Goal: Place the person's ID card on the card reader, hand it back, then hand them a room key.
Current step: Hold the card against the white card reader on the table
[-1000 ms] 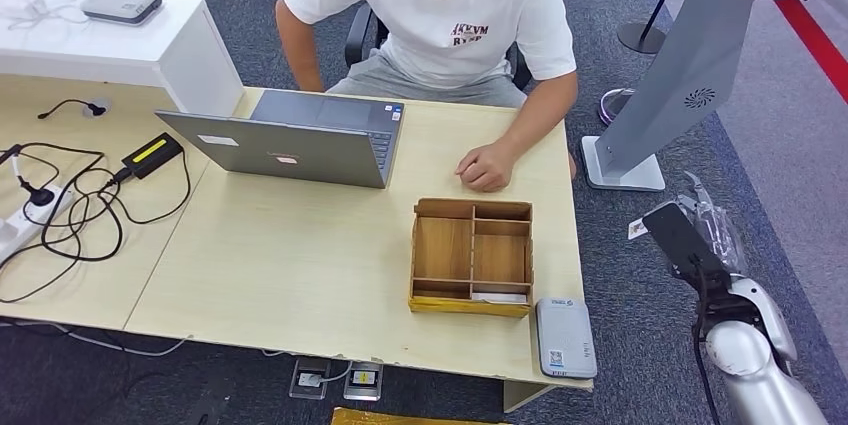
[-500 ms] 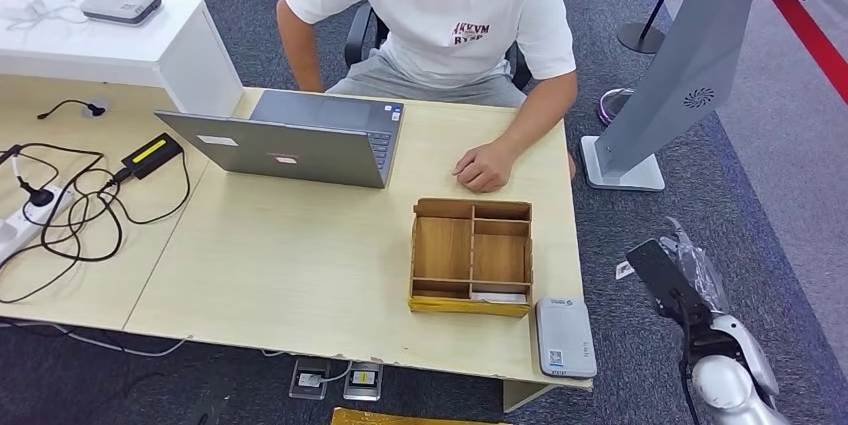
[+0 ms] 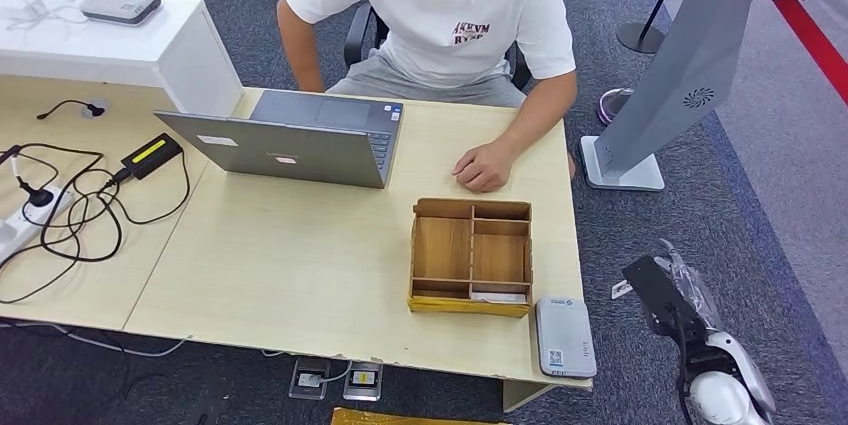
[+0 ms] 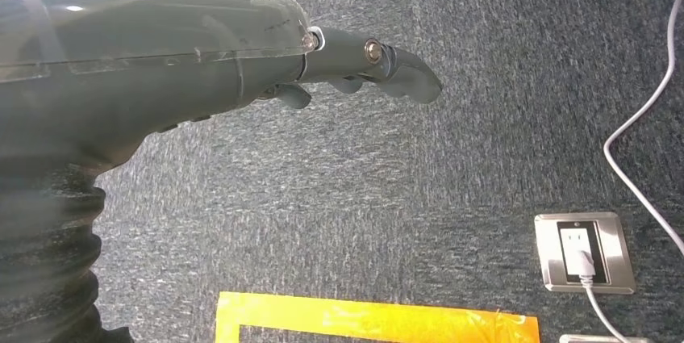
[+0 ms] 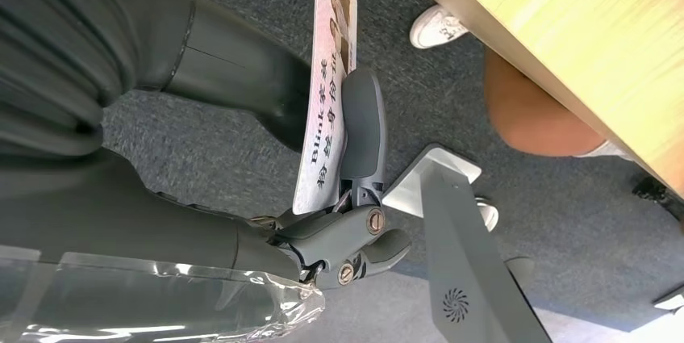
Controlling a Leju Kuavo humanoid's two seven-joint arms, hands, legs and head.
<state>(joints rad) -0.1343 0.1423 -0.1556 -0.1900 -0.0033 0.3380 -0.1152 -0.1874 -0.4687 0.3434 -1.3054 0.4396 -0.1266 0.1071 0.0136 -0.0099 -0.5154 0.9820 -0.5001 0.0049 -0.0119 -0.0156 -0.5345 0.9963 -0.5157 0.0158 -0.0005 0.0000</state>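
Note:
My right hand point(image 3: 668, 297) hangs low beside the desk's right end, past the grey card reader point(image 3: 565, 335) at the desk's near right corner. In the right wrist view this hand point(image 5: 347, 238) pinches the ID card point(image 5: 327, 117) between thumb and fingers, with the printed face showing. A white corner of the card point(image 3: 621, 290) pokes out in the head view. A wooden compartment box point(image 3: 470, 255) holds a white key card point(image 3: 498, 297) in its near slot. The person point(image 3: 450, 15) sits across the desk, one hand point(image 3: 485, 167) resting on it. My left hand point(image 4: 355, 69) hangs over the carpet, holding nothing.
A grey laptop point(image 3: 290, 145) stands on the desk point(image 3: 300, 255) before the person. Cables and a power strip point(image 3: 60, 205) lie at the left. A grey kiosk stand point(image 3: 690, 65) rises on the right. A floor socket point(image 4: 585, 250) and yellow tape point(image 4: 371, 319) lie below my left hand.
My right hand has sunk lower and nearer to my body with the ID card still in it. The person and the desk things have stayed put.

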